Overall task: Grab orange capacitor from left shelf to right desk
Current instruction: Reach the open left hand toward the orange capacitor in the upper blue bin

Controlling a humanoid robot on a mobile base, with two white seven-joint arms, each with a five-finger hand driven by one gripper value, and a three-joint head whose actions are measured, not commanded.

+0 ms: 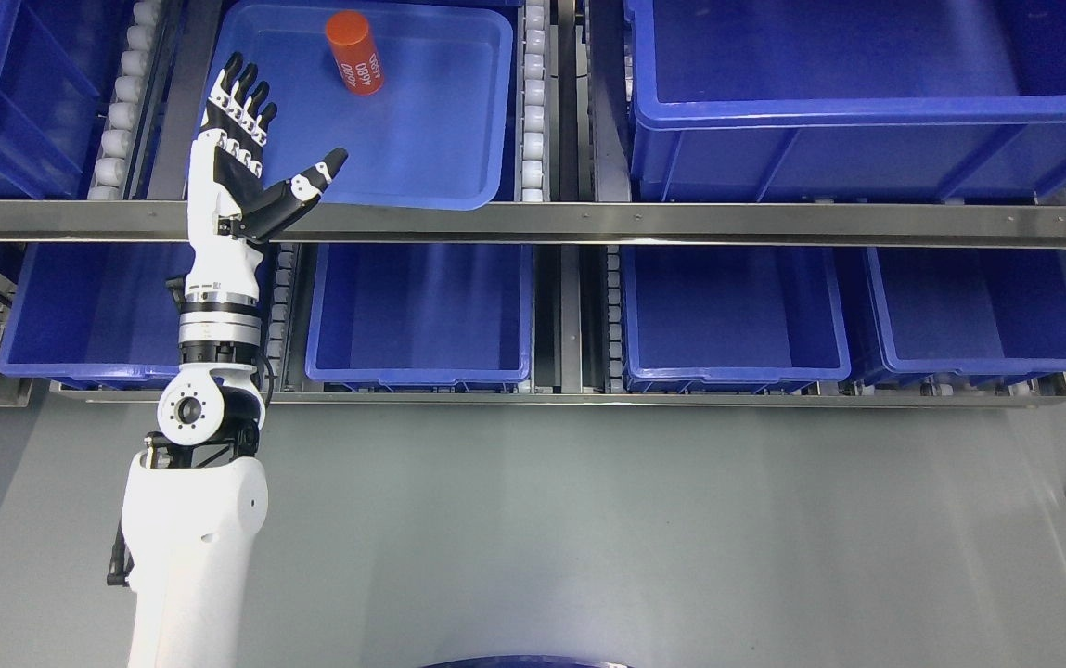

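Fingers spread and holding nothing, left hand (250, 162) hovers at the blue tray's (458, 186) left rim, orange capacitor (354, 53) lying apart at its one o'clock.

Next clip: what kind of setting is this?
Probably a warehouse or factory parts store: blue bins on a metal roller rack, a grey floor, and one orange capacitor near the open left hand.

Head camera — downward, over shelf (533, 223)
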